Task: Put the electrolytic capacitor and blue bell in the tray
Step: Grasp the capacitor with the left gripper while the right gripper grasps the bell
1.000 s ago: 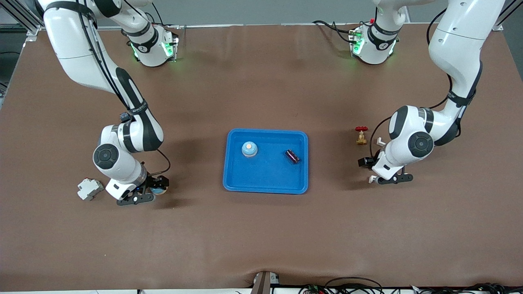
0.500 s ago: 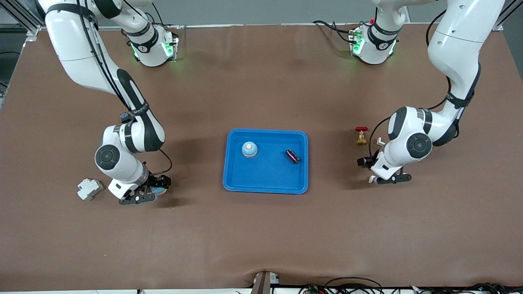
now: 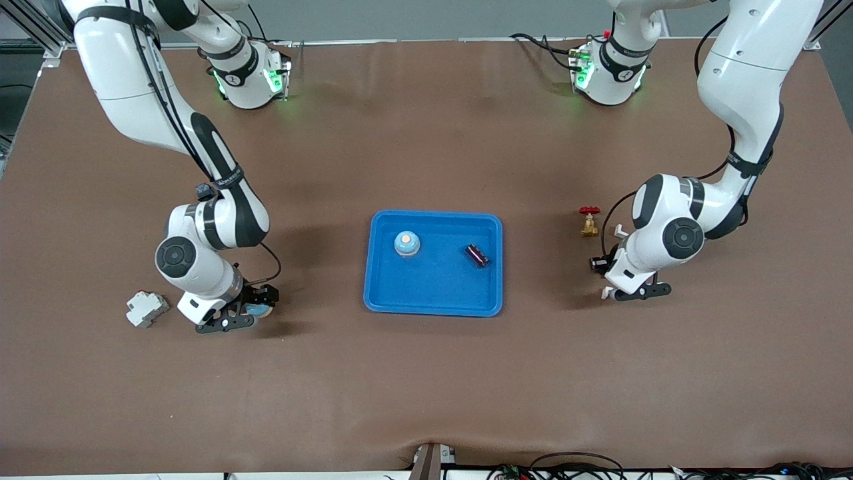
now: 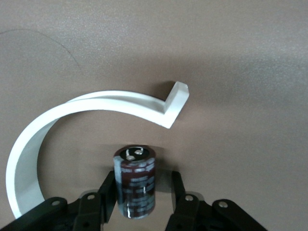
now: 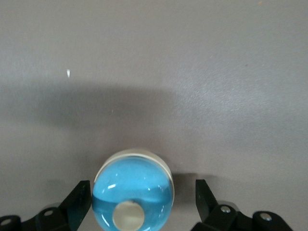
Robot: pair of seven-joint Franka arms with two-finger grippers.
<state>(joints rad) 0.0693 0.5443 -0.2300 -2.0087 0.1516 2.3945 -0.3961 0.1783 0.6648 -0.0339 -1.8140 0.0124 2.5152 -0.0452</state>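
Glossy plastic tray (image 3: pixel 433 297) on a matt brown table covering (image 3: pixel 426 387) (faintly creased); the bell (image 5: pixel 133 192) looks shiny.

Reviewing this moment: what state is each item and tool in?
tray: flat on the table, holding one bell and one capacitor
bell in tray: upright
capacitor in tray: on its side
second bell: upright on the table
right tool: open, straddling the second bell
second capacitor: on its side on the table
left tool: open, straddling the second capacitor
valve: on its side
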